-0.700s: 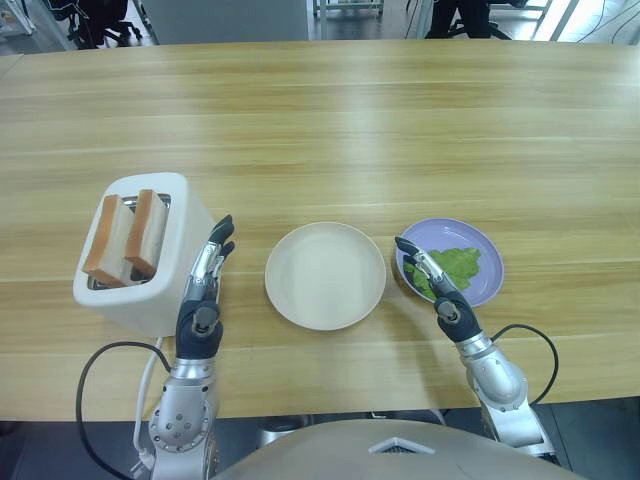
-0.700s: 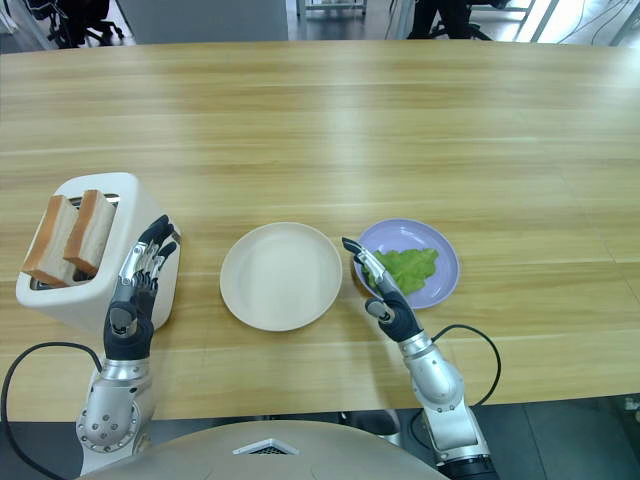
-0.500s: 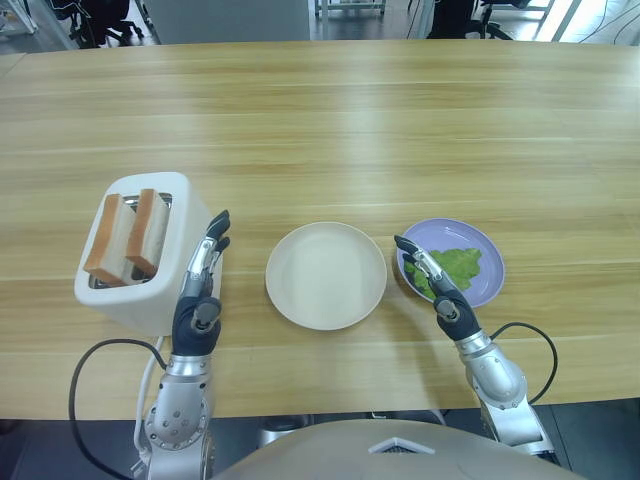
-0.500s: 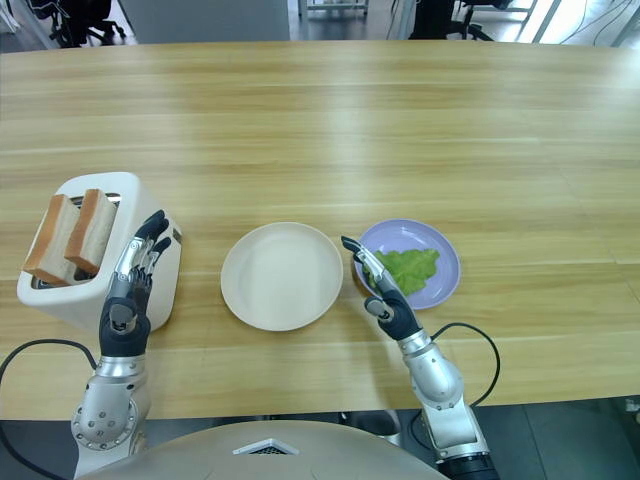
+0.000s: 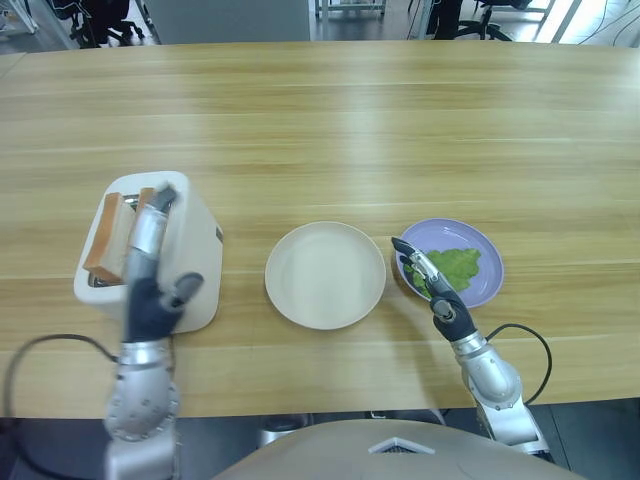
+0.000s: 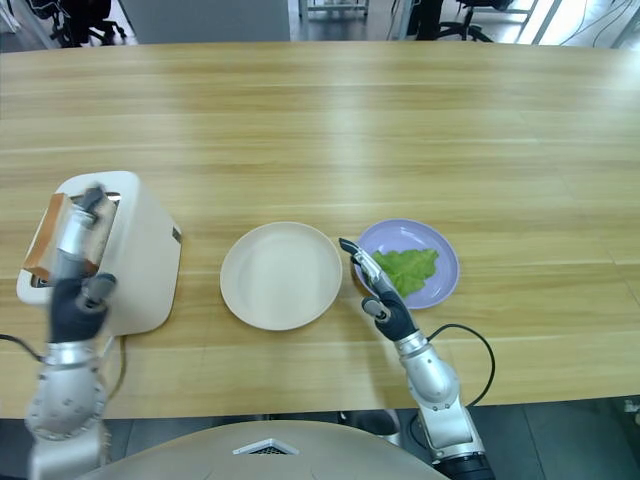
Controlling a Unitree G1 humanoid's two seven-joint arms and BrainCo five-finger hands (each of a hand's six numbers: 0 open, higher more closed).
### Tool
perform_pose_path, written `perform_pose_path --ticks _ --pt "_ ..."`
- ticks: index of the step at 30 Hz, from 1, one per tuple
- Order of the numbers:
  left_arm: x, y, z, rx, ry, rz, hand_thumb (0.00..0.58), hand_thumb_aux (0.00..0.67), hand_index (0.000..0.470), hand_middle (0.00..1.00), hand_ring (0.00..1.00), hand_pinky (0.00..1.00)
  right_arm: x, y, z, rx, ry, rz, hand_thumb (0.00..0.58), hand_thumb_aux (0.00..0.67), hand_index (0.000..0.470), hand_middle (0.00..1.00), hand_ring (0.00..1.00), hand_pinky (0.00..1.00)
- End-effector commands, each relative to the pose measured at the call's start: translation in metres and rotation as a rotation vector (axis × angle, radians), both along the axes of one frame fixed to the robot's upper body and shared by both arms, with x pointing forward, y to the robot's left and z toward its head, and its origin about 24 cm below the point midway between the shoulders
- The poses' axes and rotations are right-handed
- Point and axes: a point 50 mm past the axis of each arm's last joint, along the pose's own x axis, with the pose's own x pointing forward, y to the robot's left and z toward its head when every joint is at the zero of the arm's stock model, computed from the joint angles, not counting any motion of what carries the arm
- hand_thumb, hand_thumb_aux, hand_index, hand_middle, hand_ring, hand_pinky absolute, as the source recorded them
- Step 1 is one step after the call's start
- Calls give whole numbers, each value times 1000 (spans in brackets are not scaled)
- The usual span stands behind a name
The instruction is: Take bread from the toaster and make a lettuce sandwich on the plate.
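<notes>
A big wooden tabletop [image 5: 400, 120] fills most of the room in front. It is made of long light-brown boards that run from side to side. A soft, pale shine from the light lies across its middle. Behind the far edge stands a flat grey panel [image 5: 225, 18]. Dark office chairs [image 5: 100, 20] sit on the floor next to it. The floor [image 5: 600, 430] below the near edge looks dark.

Tabletop [image 5: 243, 300] gap between toaster [image 5: 195, 250] and cream plate [image 5: 325, 275] lets a hand through; right hand [image 5: 440, 295] crowds the purple plate's [image 5: 478, 236] left rim
</notes>
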Motion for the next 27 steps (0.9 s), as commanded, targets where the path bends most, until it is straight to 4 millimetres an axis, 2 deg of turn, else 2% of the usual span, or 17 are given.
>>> perform_pose_path --ticks 1,4,8,12,17,25,27 --pt "6 38 15 221 81 282 0 0 0 0 0 0 10 -13 0 -48 -18 -67 0 0 0 0 0 0" --pt "17 61 15 336 193 439 0 0 0 0 0 0 16 -20 5 -59 -46 -96 0 0 0 0 0 0" --pt "34 79 0 413 376 528 0 0 0 0 0 0 17 -20 8 -62 -61 -96 0 0 0 0 0 0" --pt "50 79 -16 440 510 512 0 0 0 0 0 0 15 -18 7 -69 -64 -87 0 0 0 0 0 0" --pt "61 78 -34 455 642 483 0 0 0 0 0 0 14 -20 8 -68 -66 -93 0 0 0 0 0 0" --pt "62 72 -30 456 646 458 0 0 0 0 0 0 14 -22 9 -74 -66 -92 0 0 0 0 0 0" --pt "61 72 -29 467 657 462 355 252 173 0 0 0 14 -22 10 -75 -68 -92 0 0 0 0 0 0"
